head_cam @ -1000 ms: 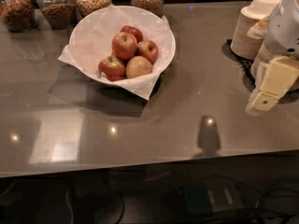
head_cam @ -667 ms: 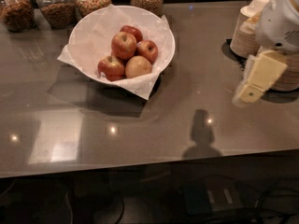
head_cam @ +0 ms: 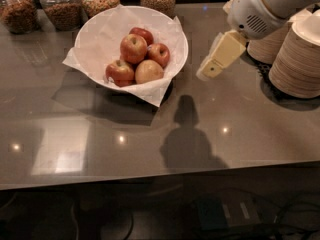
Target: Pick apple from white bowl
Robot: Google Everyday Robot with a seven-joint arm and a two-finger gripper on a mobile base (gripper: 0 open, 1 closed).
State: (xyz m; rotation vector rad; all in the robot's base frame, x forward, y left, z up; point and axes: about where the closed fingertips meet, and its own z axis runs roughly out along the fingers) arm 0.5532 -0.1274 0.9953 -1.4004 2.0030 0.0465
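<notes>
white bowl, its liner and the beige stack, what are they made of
White bowl: smooth, hard-looking rim, likely ceramic or plastic. Liner: thin paper, crinkled, with corners folding over the rim. Beige stack: probably paper bowls, matte with fine nested ridges. The gripper hovers over the counter between the bowl and the stack.

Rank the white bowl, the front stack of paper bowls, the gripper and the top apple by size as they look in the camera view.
1. white bowl
2. front stack of paper bowls, though the picture edge cuts it off
3. gripper, just right of the white bowl
4. top apple
</notes>
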